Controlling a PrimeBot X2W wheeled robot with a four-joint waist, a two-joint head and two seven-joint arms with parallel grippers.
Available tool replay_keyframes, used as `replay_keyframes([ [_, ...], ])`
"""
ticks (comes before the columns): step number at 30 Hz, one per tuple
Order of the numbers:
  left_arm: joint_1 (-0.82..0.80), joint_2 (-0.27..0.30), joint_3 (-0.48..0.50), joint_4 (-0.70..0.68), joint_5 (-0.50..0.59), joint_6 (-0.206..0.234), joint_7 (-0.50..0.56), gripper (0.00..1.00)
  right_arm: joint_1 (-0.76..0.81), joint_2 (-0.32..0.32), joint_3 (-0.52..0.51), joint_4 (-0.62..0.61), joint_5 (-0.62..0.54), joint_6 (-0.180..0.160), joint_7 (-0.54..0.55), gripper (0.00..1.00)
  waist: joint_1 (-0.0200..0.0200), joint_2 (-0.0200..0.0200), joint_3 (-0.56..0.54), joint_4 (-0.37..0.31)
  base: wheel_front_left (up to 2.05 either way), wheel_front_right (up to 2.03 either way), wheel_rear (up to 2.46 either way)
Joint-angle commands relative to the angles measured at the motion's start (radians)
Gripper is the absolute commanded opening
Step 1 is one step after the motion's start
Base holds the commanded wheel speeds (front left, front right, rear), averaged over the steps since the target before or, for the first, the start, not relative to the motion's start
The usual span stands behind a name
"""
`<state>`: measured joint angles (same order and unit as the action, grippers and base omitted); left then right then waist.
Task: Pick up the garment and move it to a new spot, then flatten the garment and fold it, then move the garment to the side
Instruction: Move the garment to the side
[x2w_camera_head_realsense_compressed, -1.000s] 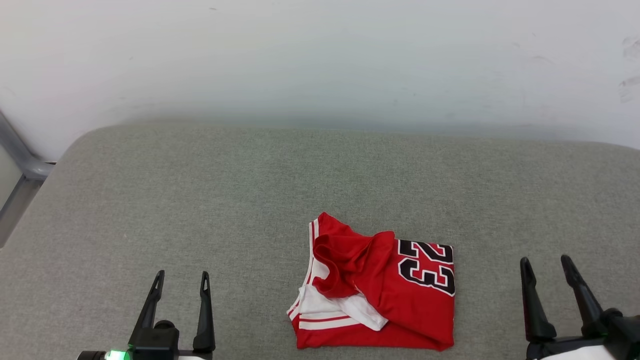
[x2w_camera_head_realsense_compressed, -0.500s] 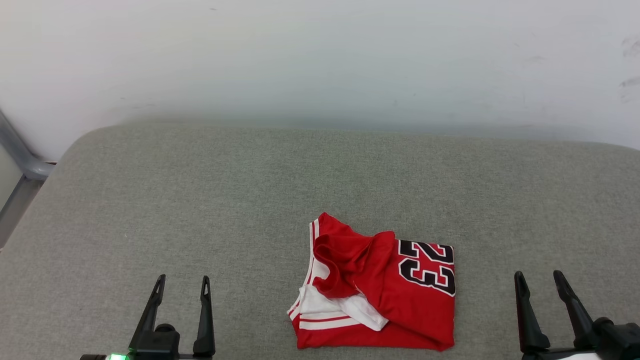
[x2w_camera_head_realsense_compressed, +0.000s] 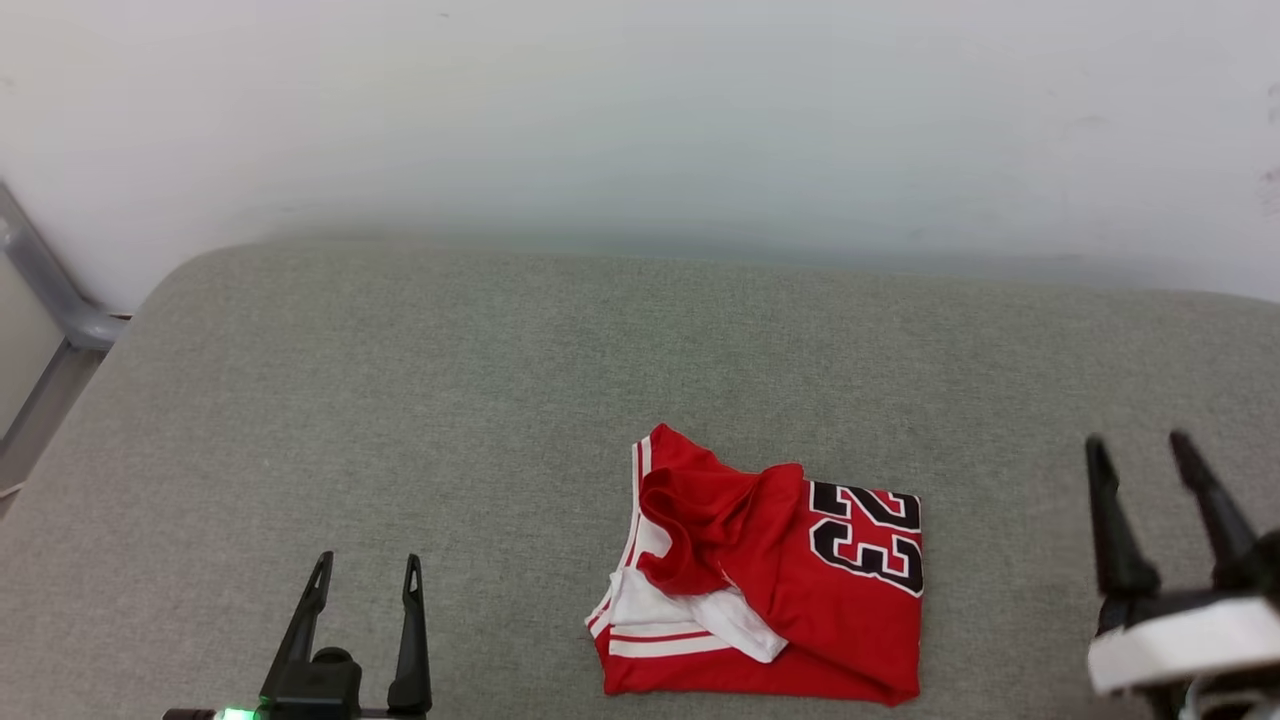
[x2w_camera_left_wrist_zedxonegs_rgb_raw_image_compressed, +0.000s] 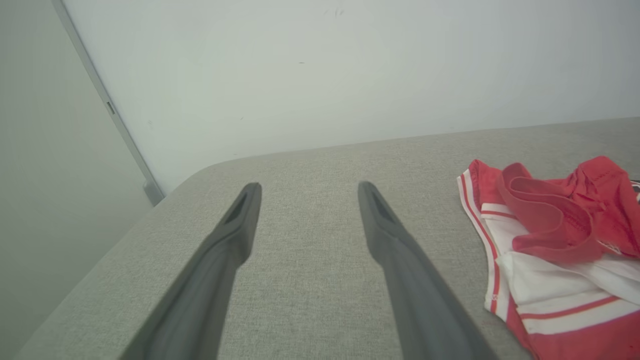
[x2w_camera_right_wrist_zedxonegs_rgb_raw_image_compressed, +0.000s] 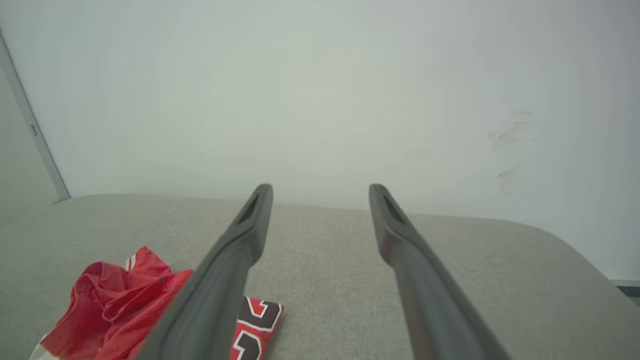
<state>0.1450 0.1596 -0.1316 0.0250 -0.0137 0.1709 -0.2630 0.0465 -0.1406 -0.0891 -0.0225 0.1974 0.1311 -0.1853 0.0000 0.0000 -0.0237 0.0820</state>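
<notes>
The left end effector (x2w_camera_head_realsense_compressed: 366, 560) hovers over the grey cushion (x2w_camera_head_realsense_compressed: 400, 380), jaws spread, empty; the garment (x2w_camera_head_realsense_compressed: 800, 610) lies right of centre, a rough folded bundle, "23" up; the right end effector (x2w_camera_head_realsense_compressed: 1138, 440), beyond it, is likewise spread and empty. That fits a bundle awaiting pick-up or a fold awaiting its shift aside; either needs a pinch on the cloth's edge.

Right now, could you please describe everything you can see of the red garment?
The garment is a red jersey of soft, knit-looking fabric, with a white sleeve showing, red-and-white striped trim and a black, white-edged 23. It lies loosely folded into a rough square, its collar rumpled on top, on the grey cushion, which alone touches it.
</notes>
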Motion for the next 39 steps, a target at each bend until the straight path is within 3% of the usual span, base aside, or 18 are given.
replay_keyframes([
  [1,-0.011,0.000,-0.004,0.003,-0.004,-0.003,-0.002,1.00,-0.055,-0.023,-0.003,-0.017,0.036,-0.001,0.039,1.00,0.0000,0.0000,0.003,0.006,0.00,0.00,0.00],
  [2,-0.011,0.000,-0.004,0.003,-0.004,-0.003,-0.002,1.00,-0.055,-0.023,-0.003,-0.017,0.036,-0.001,0.039,1.00,0.0000,0.0000,0.003,0.006,0.00,0.00,0.00],
  [8,-0.030,-0.001,-0.012,0.007,0.000,-0.012,-0.002,1.00,-0.222,-0.158,0.058,-0.030,0.208,-0.001,0.391,1.00,0.0000,0.0000,0.019,0.035,0.00,0.00,0.00],
  [9,-0.030,-0.001,-0.012,0.007,0.000,-0.012,-0.002,1.00,-0.222,-0.158,0.058,-0.030,0.208,-0.001,0.391,1.00,0.0000,0.0000,0.019,0.035,0.00,0.00,0.00],
  [14,-0.041,-0.007,-0.017,0.002,-0.002,-0.015,-0.002,1.00,-0.287,-0.227,0.126,0.008,0.362,-0.001,0.738,1.00,0.0000,0.0000,0.039,0.056,0.00,0.00,0.00],
  [19,-0.059,-0.018,-0.027,0.000,-0.001,-0.019,-0.002,1.00,-0.300,-0.252,0.161,0.037,0.473,-0.001,1.030,1.00,0.0000,0.0000,0.075,0.077,0.00,0.00,0.00],
  [24,-0.113,-0.033,-0.045,-0.003,0.002,-0.029,-0.002,1.00,-0.270,-0.246,0.155,0.076,0.521,-0.001,1.230,1.00,0.0000,0.0000,0.156,0.127,0.00,0.00,0.00],
  [32,-0.171,-0.047,-0.060,0.003,0.002,-0.038,-0.002,1.00,-0.289,-0.201,0.147,0.141,0.528,-0.001,1.235,1.00,0.0000,0.0000,0.249,0.171,0.00,0.00,0.00],
  [39,-0.197,-0.057,-0.067,0.012,0.000,-0.041,-0.002,1.00,-0.253,-0.185,0.199,0.206,0.537,-0.001,1.206,1.00,0.0000,0.0000,0.287,0.186,0.00,0.00,0.00],
])
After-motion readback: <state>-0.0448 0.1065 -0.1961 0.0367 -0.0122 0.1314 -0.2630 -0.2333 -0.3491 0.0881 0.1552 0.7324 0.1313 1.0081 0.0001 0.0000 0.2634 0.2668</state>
